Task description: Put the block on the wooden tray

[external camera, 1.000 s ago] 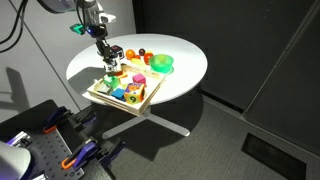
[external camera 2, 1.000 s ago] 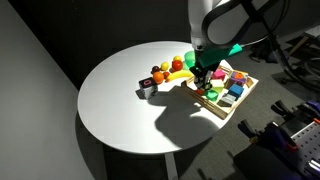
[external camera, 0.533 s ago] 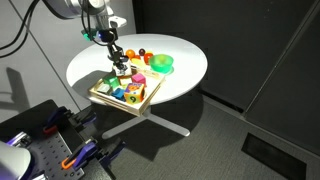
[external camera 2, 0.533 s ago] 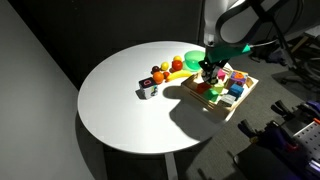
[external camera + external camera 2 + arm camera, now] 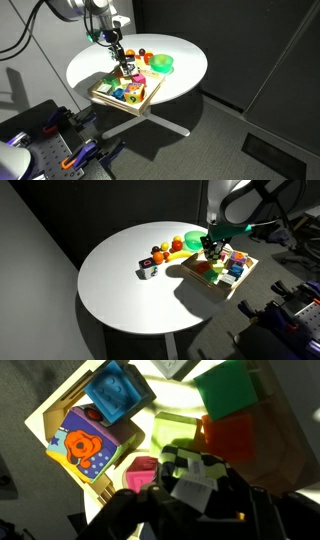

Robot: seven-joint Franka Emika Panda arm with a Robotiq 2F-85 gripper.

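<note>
Hovering over the wooden tray (image 5: 101, 98) on the round worktop (image 5: 186, 58), the pincer (image 5: 211, 250) is letting go of the block (image 5: 192, 488), just above coloured toys (image 5: 232, 388).

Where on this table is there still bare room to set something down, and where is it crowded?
The round white table is bare across the whole side away from the light wooden tray, up to the row of small toys. The tray is packed with coloured blocks; the gripper hovers there releasing a white dark-marked cube.
</note>
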